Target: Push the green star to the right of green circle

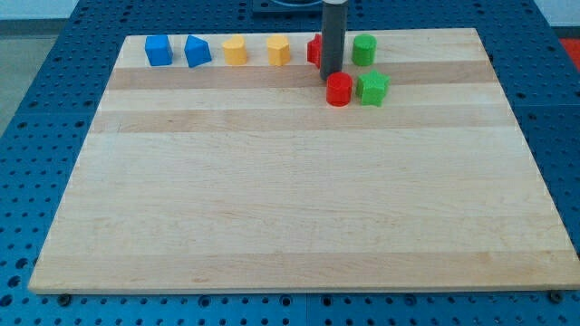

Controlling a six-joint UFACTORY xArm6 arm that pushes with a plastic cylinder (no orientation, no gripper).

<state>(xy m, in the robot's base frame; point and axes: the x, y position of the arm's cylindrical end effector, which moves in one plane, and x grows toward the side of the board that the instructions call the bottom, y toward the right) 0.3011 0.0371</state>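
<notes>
Nearest on the wooden board (290,208) sit the red cylinder (339,89) and, just off its right side, the green star (372,88). My tip (331,78) ends at the cylinder's far-left edge; I carry no claw, only this rod. Farther back: blue cube (159,51), blue wedge-like block (198,52), two yellow blocks (235,50) (278,50), a half-hidden red block (314,49), and the green circle (364,49), whose right side the star must reach.

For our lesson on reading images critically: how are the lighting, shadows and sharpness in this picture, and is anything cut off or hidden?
Camera view: lighting is even and soft, with no strong glare on the wooden board; shadows are faint beside the red cylinder and green star; focus is fairly sharp throughout; the rod is cropped at the view's top, and it partly hides a red block behind it; my tip.
</notes>
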